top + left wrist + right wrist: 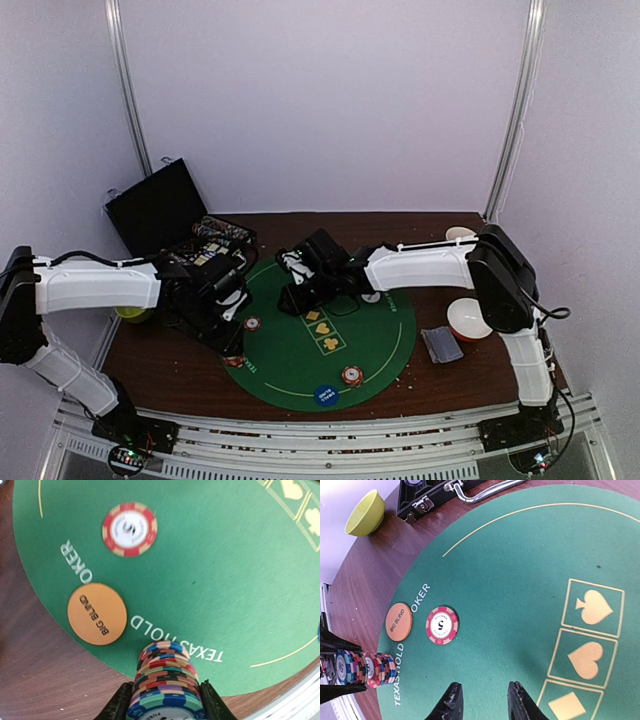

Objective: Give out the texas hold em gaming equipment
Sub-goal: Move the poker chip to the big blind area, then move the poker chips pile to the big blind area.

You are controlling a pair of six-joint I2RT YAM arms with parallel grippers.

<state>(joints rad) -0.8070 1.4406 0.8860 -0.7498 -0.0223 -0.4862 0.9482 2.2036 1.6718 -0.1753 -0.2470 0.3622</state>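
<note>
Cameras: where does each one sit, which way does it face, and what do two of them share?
Top external: above and behind the robot, looking down at the green mat; shows left arm and right arm.
Left wrist: on the left arm, looking down at the mat's edge; left gripper clamps a chip stack.
Right wrist: low over the mat, facing the green bowl; right gripper open, at bottom.
Shared: both wrist views show the orange Big Blind disc and red 5 chip.

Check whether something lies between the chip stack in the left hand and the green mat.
Nothing visible does. The left hand holds the chip stack at the edge of the mat, with bare green right ahead. The orange disc and the red chip lie farther on, apart from the stack.
</note>
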